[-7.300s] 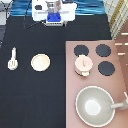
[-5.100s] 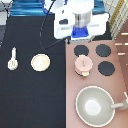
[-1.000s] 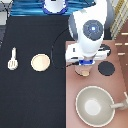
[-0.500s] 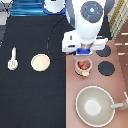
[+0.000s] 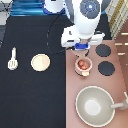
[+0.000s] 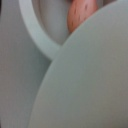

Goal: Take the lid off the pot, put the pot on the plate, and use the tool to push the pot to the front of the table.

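We see the end effector (image 5: 81, 46) above the stove, clenched on the lid (image 6: 90, 85), just beyond the uncovered pot (image 5: 83, 65), baring its contents.

Counts — one gripper (image 5: 80, 45) just above the pot (image 5: 83, 65); one pot, one plate (image 5: 41, 62), one tool (image 5: 12, 58), one sink (image 5: 95, 105) — two burners (image 5: 103, 51) unobstructed.

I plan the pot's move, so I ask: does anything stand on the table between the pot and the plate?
Nothing visible does. The pot sits open on the stove, the plate lies toward the exterior view's left, with bare table between. The pincer hangs just above the pot.
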Available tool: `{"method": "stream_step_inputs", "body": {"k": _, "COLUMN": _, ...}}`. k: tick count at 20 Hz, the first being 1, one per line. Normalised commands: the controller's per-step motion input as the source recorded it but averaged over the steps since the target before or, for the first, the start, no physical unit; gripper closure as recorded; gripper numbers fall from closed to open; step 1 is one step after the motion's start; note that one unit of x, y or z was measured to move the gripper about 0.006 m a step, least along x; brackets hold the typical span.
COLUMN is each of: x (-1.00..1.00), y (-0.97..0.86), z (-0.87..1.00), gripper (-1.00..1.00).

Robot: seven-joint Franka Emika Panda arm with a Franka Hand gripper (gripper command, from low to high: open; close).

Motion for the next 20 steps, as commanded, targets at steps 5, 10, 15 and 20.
{"method": "stream_step_inputs", "body": {"k": 5, "x": -1.00, "y": 0.00, "z": -0.61, "gripper": 1.00}}
{"method": "stream_step_inputs", "body": {"k": 10, "x": -1.00, "y": 0.03, "z": -0.59, "gripper": 1.00}}
{"method": "stream_step_inputs", "body": {"k": 15, "x": -0.93, "y": 0.33, "z": -0.43, "gripper": 1.00}}
{"method": "stream_step_inputs", "body": {"k": 20, "x": -0.49, "y": 0.37, "z": -0.27, "gripper": 1.00}}
